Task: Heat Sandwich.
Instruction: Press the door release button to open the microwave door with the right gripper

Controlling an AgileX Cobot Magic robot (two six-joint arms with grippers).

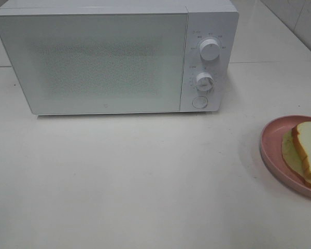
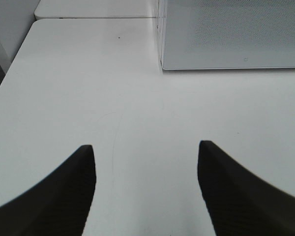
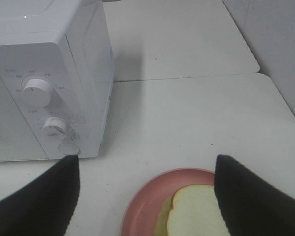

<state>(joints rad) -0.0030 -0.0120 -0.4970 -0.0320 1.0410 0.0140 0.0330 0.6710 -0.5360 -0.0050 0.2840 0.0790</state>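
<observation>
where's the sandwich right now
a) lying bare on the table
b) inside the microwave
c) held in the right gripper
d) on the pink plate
D: the sandwich lies on the pink plate, on the table to the right of the microwave, whose door is shut.
</observation>
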